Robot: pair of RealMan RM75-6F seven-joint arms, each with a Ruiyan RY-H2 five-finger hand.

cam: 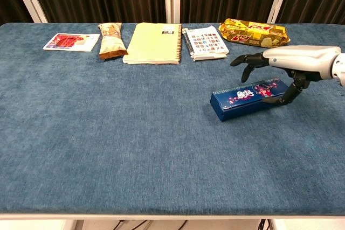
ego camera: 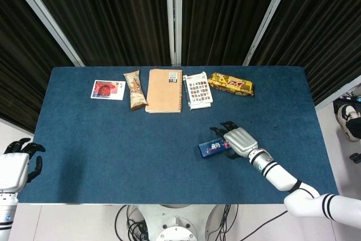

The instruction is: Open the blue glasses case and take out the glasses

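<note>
My right hand (cam: 284,67) hangs over the right end of the blue glasses case (cam: 249,98), which lies shut on the blue table (cam: 108,133) toward my right side, roughly crosswise to me. My fingers (cam: 249,64) are spread and arched above the lid, and my thumb appears to rest against the case's front edge, though from the chest view I cannot tell for sure whether it presses or only brushes; nothing is lifted, so I count this hand as holding nothing. My left hand (ego camera: 17,165) sits off the table's left corner, fingers loosely apart, idle. I judge this to be step 1: getting a purchase on the case before opening it. Next I need fingertips on the lid seam while the base is pinned, likely by bringing the left hand over.
</note>
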